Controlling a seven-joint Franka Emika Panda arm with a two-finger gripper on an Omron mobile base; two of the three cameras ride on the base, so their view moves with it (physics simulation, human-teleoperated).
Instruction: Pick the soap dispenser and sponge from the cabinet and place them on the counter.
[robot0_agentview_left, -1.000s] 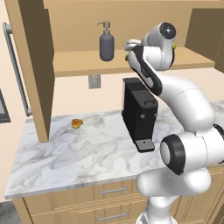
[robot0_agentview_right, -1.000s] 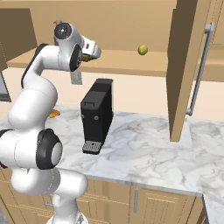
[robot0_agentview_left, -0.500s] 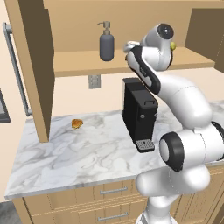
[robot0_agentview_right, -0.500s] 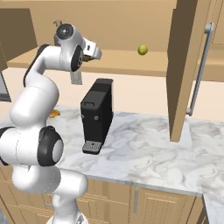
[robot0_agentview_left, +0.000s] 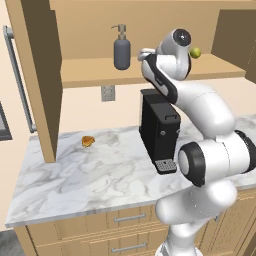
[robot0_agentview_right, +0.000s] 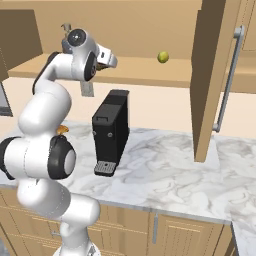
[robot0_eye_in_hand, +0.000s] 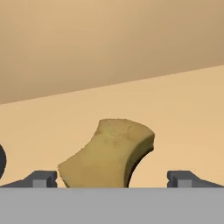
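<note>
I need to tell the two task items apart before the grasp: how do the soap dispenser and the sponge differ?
The soap dispenser is a slate-grey rounded bottle with a pump nozzle; the sponge is a mustard block with pinched sides. The dispenser stands upright, the sponge lies flat. The sponge sits between the open gripper's fingertips, while the dispenser stands apart to the arm's left. Both rest on the cabinet shelf.
</note>
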